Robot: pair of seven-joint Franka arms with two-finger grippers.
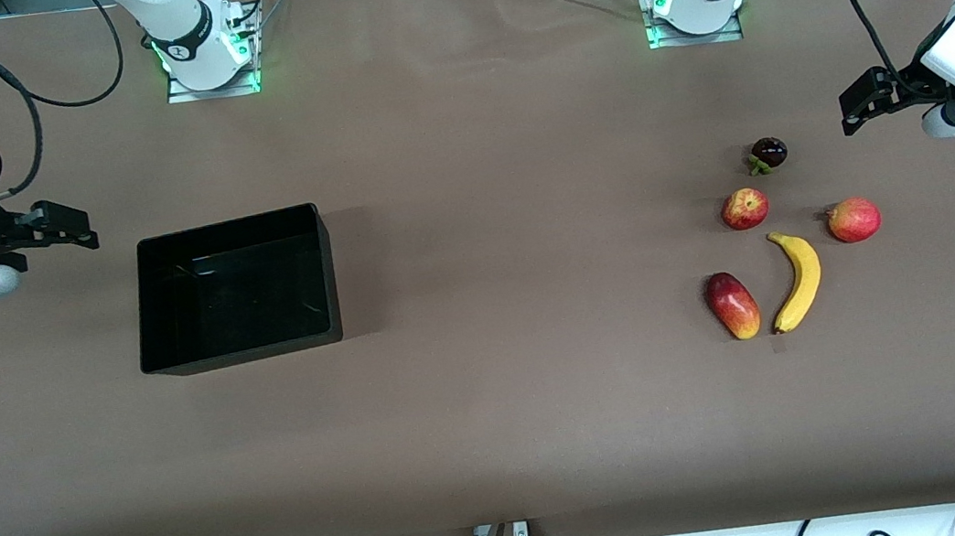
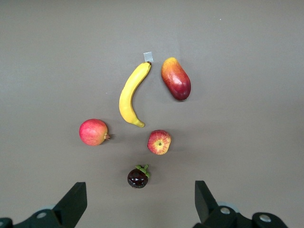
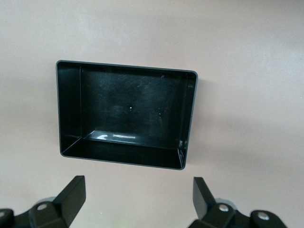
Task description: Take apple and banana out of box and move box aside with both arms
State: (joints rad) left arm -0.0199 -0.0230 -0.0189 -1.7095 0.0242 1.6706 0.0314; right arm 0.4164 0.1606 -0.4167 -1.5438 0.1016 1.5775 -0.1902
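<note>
left claw (image 1: 858, 110): mine, hanging over bare table at the left arm's end, fingers (image 2: 71, 203) spread wide, holding nothing.
right claw (image 1: 71, 231): mine too, hanging over bare table at the right arm's end, just beside the box, fingers (image 3: 71, 194) spread wide, holding nothing.
box (image 1: 150, 292): black glossy tray with upright walls, flat on the table toward the right arm's end, well apart from the fruit, nothing inside it.
banana (image 1: 797, 279): yellow and curved, lying on the table toward the left arm's end, between the mango and the round red fruit, touching neither.
apple (image 1: 745, 208): small, red with a pale yellow patch, on the table just farther from the front camera than the banana's stem end, not touching it.
mango (image 1: 732, 305): oblong, red and yellow, just beside the banana, lying on its side.
round red fruit (image 1: 853, 219): plain red with a small nub, beside the banana, toward the left arm's end.
dark fruit (image 1: 768, 153): small, near-black with a green stem cap, farthest of the fruit from the front camera, near my left claw.
table (image 1: 507, 209): brown, covered in one flat sheet.
</note>
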